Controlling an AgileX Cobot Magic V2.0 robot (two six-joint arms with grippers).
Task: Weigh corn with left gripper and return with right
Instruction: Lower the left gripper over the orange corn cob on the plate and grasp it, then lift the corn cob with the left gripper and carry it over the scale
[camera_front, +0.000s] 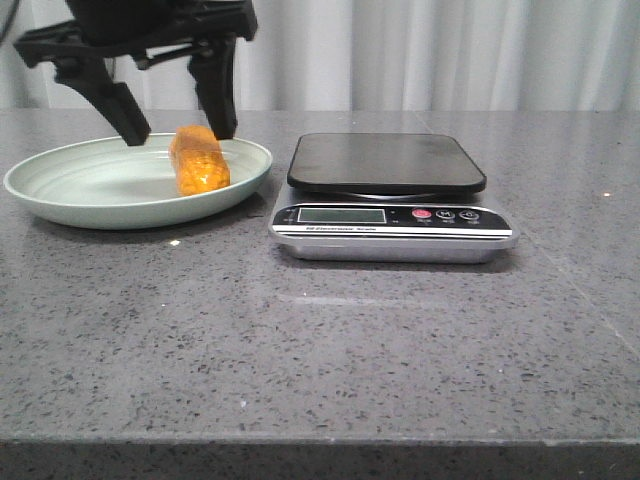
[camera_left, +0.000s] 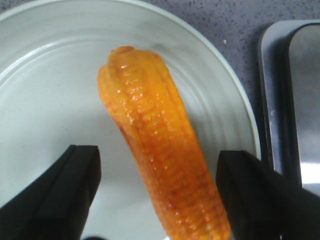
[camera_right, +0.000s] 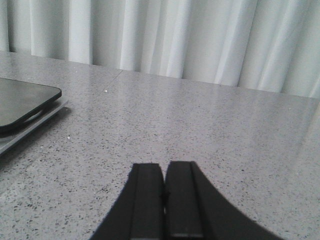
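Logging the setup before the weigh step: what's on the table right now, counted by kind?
Corn: 1, the corn lying in the plate, between the open fingers of the left hand
Plate: 1, the pale green plate
Scale: 1, the kitchen scale, platform bare
Total: 3

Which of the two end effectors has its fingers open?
The left end effector, over the plate: its fingers straddle the corn. The right end effector has its fingers pressed together.
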